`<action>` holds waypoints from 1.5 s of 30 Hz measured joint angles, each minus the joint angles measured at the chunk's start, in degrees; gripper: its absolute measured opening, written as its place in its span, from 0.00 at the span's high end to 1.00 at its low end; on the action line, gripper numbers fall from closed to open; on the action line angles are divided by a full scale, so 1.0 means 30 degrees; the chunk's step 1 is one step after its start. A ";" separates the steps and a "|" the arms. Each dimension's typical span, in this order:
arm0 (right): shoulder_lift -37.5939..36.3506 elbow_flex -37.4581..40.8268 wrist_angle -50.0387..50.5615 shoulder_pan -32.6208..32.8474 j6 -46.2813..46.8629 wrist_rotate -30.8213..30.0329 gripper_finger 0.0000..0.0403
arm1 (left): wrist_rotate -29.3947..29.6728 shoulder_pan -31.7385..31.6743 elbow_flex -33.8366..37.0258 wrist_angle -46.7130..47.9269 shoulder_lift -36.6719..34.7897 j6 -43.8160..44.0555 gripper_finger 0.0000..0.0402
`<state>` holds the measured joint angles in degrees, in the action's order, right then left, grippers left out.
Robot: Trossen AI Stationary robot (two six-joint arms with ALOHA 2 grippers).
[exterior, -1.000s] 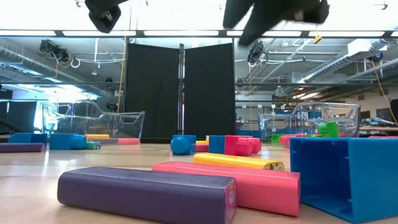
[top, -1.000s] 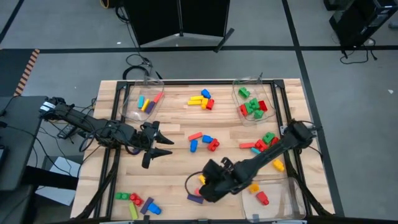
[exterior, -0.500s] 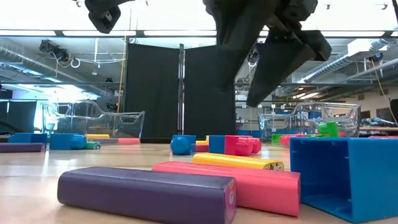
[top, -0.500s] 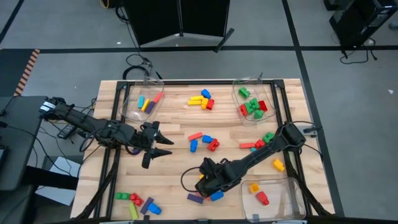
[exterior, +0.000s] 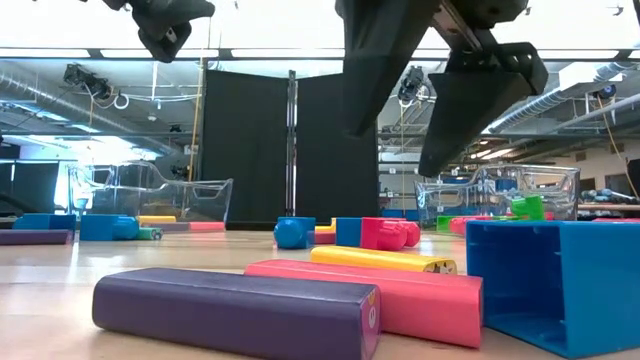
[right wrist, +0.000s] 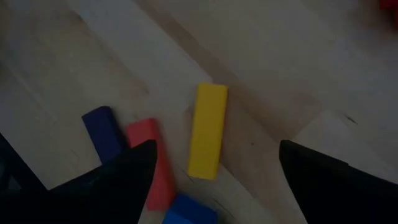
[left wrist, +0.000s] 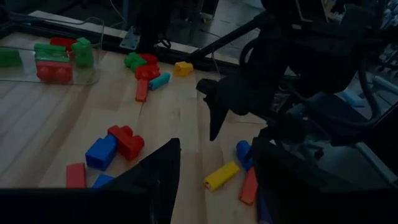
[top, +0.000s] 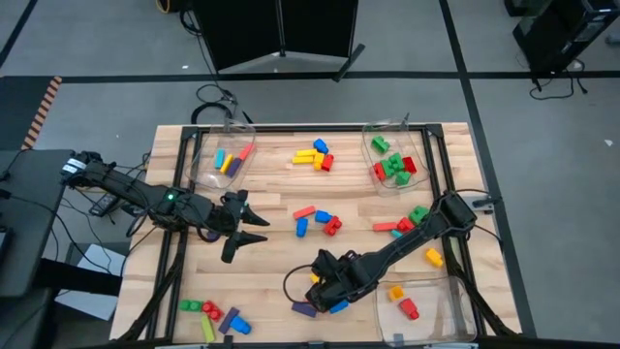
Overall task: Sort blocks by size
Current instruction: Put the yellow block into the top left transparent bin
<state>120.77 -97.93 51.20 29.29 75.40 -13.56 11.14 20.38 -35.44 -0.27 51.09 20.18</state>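
Observation:
Near the table's front edge lie a yellow long bar (right wrist: 207, 130), a red bar (right wrist: 149, 165), a purple bar (top: 303, 309) and a blue block (top: 337, 305), all flat on the wood. My right gripper (right wrist: 217, 144) hangs open above this cluster, pointing steeply down. Its fingers stand on either side of the yellow bar without touching it. In the low view the right gripper (exterior: 390, 155) is well clear of the table. My left gripper (top: 254, 233) waits open and empty above the table's left middle.
Three clear bins stand on the table: far left (top: 223, 155) with long bars, far right (top: 392, 160) with green and red blocks, near right (top: 417, 301) with small stubs. Loose blocks lie far-middle (top: 315, 155), at the centre (top: 318, 221), right (top: 412, 223) and near left (top: 213, 315).
My right gripper has come down over the near cluster of blocks, rolled a little, and opened wider. No block has moved.

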 joint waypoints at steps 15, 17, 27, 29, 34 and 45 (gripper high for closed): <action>0.1682 0.0007 -0.1863 -0.0302 -0.1285 0.1379 0.15 | -0.0003 -0.0007 0.0000 0.0080 0.0000 0.0023 0.49; 0.1947 -0.0007 -0.1165 -0.0373 -0.0991 0.1486 0.16 | 0.0000 0.0000 0.0000 0.0124 0.0000 0.0037 0.49; 0.2776 -0.0080 0.0222 -0.0790 -0.0625 0.2551 0.30 | -0.0022 0.0015 0.0000 0.0142 0.0095 0.0058 0.49; 0.2944 -0.0101 0.0319 -0.0770 -0.0819 0.2543 0.34 | -0.0022 0.0015 0.0000 0.0175 0.0095 0.0060 0.49; 0.2994 -0.0109 0.0537 -0.0807 -0.1426 0.2497 0.45 | -0.0029 0.0015 0.0000 0.0181 0.0095 0.0051 0.49; 0.2933 -0.0036 -0.0607 -0.1072 -0.2548 0.3390 0.83 | -0.0051 0.0015 0.0000 0.0204 0.0095 -0.0076 0.49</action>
<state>129.57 -98.04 49.38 26.08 67.76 -3.39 10.98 20.43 -35.44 0.34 51.37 19.96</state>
